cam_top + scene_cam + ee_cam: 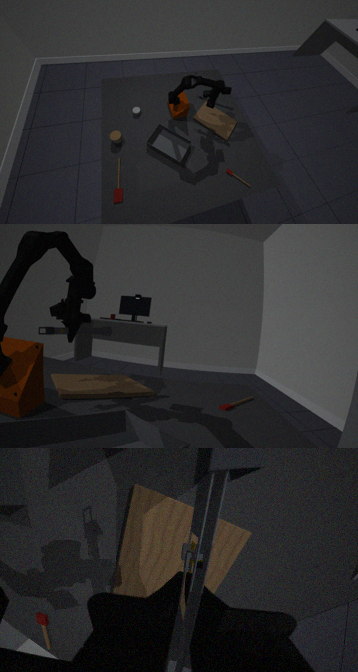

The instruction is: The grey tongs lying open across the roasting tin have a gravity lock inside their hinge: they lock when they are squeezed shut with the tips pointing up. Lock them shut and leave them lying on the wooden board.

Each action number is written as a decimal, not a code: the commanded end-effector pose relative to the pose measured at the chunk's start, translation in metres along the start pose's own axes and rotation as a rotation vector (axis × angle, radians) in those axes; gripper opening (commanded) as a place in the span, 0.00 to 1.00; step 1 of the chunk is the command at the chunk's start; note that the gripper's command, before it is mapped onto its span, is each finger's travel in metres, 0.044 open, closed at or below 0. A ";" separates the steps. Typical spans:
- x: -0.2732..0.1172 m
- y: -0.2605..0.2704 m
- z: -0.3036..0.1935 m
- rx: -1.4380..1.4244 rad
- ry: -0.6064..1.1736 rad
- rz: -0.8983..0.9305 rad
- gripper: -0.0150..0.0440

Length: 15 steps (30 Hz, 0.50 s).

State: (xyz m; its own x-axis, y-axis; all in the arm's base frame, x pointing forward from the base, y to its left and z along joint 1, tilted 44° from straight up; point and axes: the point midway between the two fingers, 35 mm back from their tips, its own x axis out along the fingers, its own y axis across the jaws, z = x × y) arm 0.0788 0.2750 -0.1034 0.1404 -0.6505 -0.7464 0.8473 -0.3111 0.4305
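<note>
The grey tongs (224, 105) (101, 330) (212, 508) are held in the air, roughly level, with their two arms close together. In the exterior view the square loop at one end points left and the broad end points right. My gripper (210, 106) (70, 339) (184, 576) is shut on the tongs, across their arms, well above the wooden board. The wooden board (227, 127) (69, 385) (160, 533) lies flat and bears nothing but shadows. The roasting tin (154, 134) (79, 424) holds no tongs. Whether the lock is engaged cannot be seen.
The orange arm base (179, 112) (31, 382) stands beside the board. A small red-headed tool (229, 172) (225, 407) (42, 619) and a larger red spatula (118, 195) lie apart. A white round item (136, 110) and a wooden-lidded jar (115, 136) stand left of the base.
</note>
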 end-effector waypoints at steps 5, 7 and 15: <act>0.011 -0.001 -0.001 0.003 -0.010 -0.001 0.00; 0.014 -0.001 -0.001 0.003 -0.010 -0.001 0.00; 0.027 -0.002 -0.003 0.003 -0.010 -0.001 0.00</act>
State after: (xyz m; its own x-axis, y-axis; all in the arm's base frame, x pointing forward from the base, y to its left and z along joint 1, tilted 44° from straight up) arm 0.0816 0.2657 -0.1194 0.1312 -0.6479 -0.7504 0.8431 -0.3253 0.4283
